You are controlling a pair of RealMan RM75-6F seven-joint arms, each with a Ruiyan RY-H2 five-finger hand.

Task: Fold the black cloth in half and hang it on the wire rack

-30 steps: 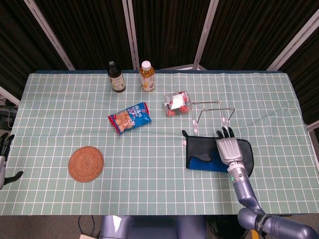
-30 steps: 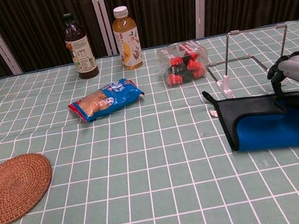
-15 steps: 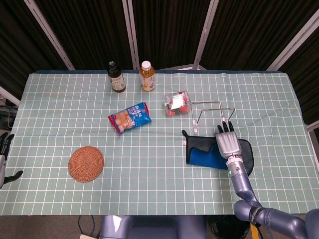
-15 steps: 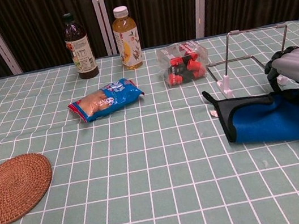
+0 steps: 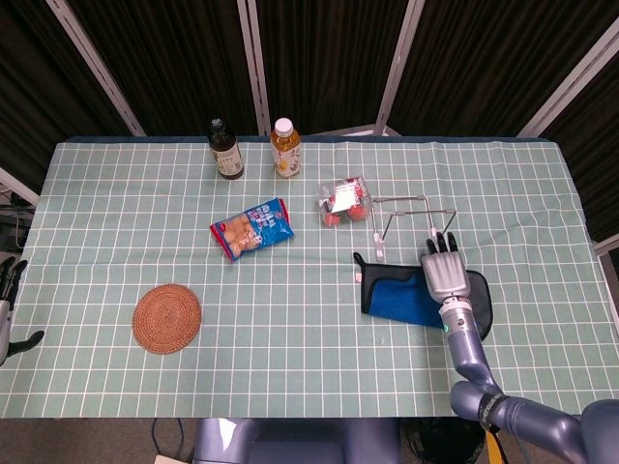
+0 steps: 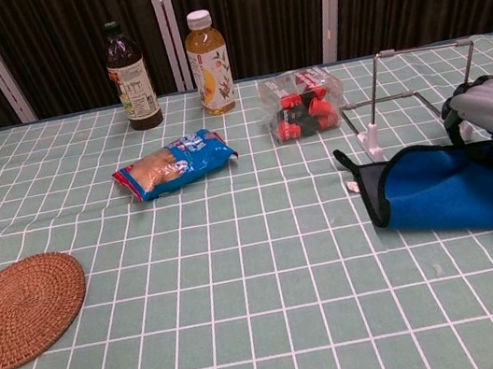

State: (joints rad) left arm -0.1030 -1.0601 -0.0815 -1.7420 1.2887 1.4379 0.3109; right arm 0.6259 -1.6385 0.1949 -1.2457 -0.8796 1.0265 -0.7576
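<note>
The black cloth (image 5: 426, 298) lies at the lower right of the head view, its blue lining turned up, just below the wire rack (image 5: 406, 220) on the surface (image 5: 290, 319). The right hand (image 5: 445, 275) rests on the cloth's right part with fingers pointing toward the rack; whether it pinches the fabric cannot be told from either view. The left hand (image 5: 10, 290) hangs at the far left edge, off the surface; its fingers look loosely spread, with nothing seen in them.

The likely trouble: the fold is uneven, so the lifted flap may slip back. The hand is also near the light rack, and a push forward could tip it or shove it into the clear box to its left.
</note>
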